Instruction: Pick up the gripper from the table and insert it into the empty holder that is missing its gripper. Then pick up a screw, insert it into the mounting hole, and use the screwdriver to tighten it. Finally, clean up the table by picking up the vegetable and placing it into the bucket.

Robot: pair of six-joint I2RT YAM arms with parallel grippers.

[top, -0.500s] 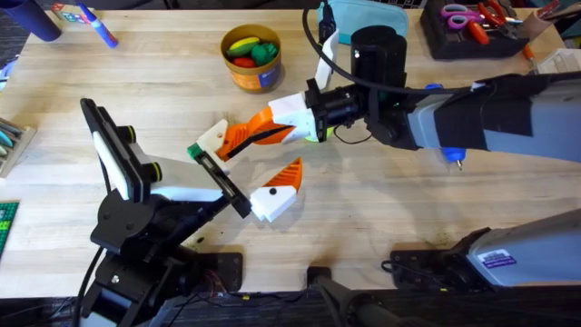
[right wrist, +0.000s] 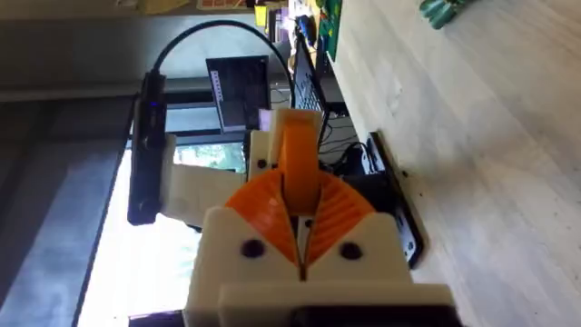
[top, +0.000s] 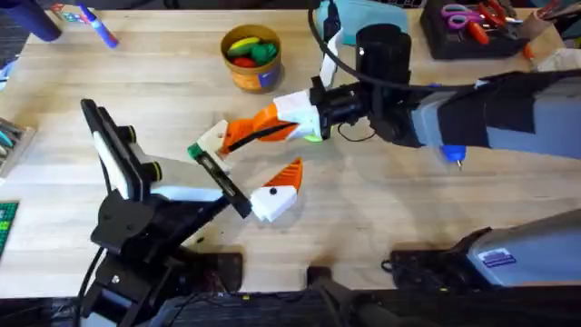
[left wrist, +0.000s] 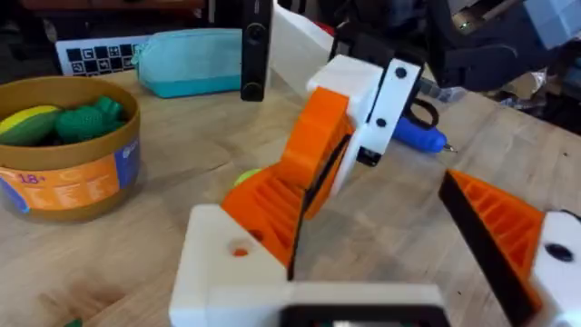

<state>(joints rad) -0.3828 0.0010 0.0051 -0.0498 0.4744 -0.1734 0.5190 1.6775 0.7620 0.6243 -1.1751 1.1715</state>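
Note:
My right gripper [top: 280, 116] is shut on the loose gripper piece [top: 247, 133], an orange ribbed finger on a white base, also seen in the right wrist view [right wrist: 300, 163]. Its far end sits at the white holder [left wrist: 222, 272] on one side of my left gripper [top: 245, 168]. The left gripper's other finger [top: 277, 193] stands well apart, so it is open. The yellow-orange bucket [top: 251, 56] holds yellow, red and green toys. A small green vegetable [top: 193, 151] peeks out beside the left gripper's black mount. The blue-handled screwdriver [top: 451, 153] lies under the right arm. Screws are out of view.
The black cylinder [top: 381, 45] behind the right gripper is part of the right arm. A teal pouch [left wrist: 195, 59] lies at the far edge and a black tray of tools [top: 477, 27] at the far right. A blue marker [top: 98, 27] lies far left.
The right gripper has shifted slightly toward the table's far side, tilting the held piece while its far end stays at the left holder. The left arm is still.

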